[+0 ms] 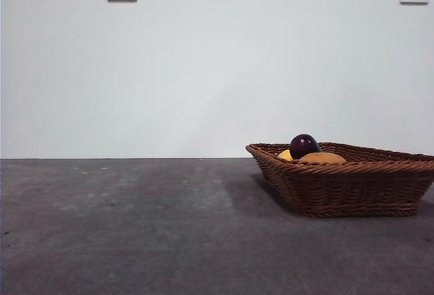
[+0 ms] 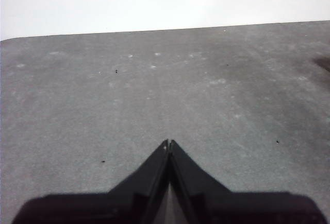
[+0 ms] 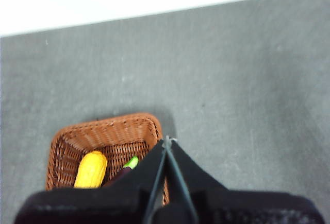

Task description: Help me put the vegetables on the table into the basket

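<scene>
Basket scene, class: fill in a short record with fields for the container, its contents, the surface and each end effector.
container: brown wicker basket, standing on the table
contents seen: yellow corn cob, purple eggplant with green stem, orange-brown rounded item, probably the potato
surface: dark grey table, no vegetables seen on it
left end effector: shut, holding nothing, over bare table
right end effector: shut, holding nothing, above the basket's edge

Even, soft light; the basket point(image 1: 352, 186) casts a faint shadow leftward, and the right wrist view is slightly blurred.
</scene>
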Controlling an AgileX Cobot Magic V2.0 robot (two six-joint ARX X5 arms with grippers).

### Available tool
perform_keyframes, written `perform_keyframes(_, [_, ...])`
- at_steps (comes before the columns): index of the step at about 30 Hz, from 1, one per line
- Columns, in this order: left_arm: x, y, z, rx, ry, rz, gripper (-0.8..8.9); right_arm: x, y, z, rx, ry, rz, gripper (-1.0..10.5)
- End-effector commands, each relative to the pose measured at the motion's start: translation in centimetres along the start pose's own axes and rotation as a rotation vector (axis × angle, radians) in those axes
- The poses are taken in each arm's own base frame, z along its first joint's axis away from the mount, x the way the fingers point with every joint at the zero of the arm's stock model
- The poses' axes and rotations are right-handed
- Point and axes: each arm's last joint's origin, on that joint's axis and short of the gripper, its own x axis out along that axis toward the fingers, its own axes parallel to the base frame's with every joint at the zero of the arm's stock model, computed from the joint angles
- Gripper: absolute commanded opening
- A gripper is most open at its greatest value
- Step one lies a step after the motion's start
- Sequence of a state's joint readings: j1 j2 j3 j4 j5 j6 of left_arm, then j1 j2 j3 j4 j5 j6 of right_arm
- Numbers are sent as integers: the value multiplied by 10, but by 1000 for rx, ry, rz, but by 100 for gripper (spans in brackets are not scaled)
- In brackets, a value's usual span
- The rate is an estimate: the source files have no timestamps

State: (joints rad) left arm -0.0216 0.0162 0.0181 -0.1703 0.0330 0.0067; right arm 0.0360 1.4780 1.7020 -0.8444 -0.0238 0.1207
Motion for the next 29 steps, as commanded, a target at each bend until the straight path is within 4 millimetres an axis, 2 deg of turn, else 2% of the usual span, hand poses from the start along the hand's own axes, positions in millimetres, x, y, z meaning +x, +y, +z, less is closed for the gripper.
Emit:
perform_keyframes(1, [1, 0, -3, -7, 5, 3, -3, -22, 6, -24, -11, -116, 41, 1])
perform_keyframes(4, [1, 0, -3, -7, 5, 3, -3, -41, 2, -72, -18, -264, 68, 1])
perform_keyframes(7, [1, 0, -3, -7, 5, 3, -3, -55, -10, -134, -70, -368, -3, 1])
perform_keyframes(9, [1, 0, -3, -7, 5, 3, -3, -55, -18, -173, -121, -419, -87, 1])
perform_keyframes(15, [1, 0, -3, -7, 5, 3, -3, -39, -31, -255, -118, -505, -147, 1])
perform_keyframes(18, [1, 0, -3, -7, 5, 3, -3, -29, -35, -283, -118, -512, -143, 1])
perform_keyframes(20, [1, 0, -3, -7, 5, 3, -3, -26, -37, -294, -118, -518, -141, 1])
perform_keyframes(29, [1, 0, -3, -7, 5, 3, -4, -16, -43, -319, -59, -550, -118, 1])
